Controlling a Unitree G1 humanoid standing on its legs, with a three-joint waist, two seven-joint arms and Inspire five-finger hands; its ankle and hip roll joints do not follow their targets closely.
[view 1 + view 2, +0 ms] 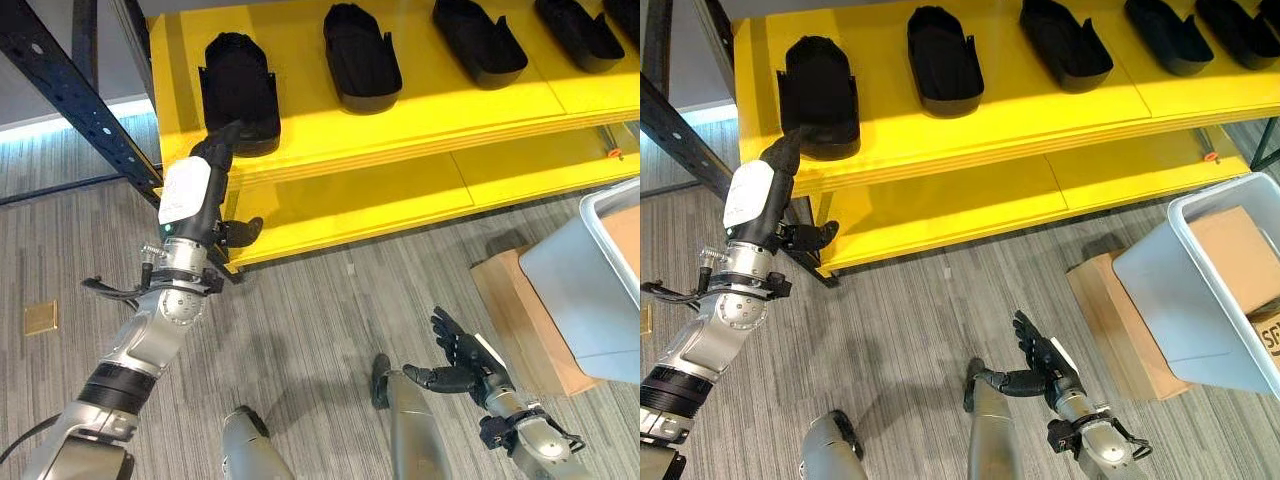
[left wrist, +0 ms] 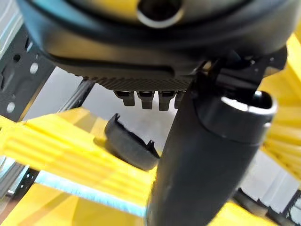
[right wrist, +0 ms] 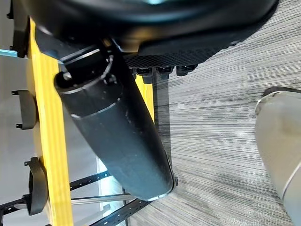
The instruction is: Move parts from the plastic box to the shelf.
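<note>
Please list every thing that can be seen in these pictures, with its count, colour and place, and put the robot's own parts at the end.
Parts: five, black, in a row on the top board of the shelf.
Shelf: one, yellow boards on a dark frame, across the far side of the floor.
Plastic box: one, pale grey, tilted, on the robot's right; brown cardboard shows inside.
Cardboard box: one, brown, standing on the floor under the plastic box.
Small orange thing: one, at the right end of the lower board; too small to identify.
Left hand: one, dark with white cover, fingers straight, tips at the leftmost part.
Right hand: one, dark, open, holds nothing, low above the floor.
</note>
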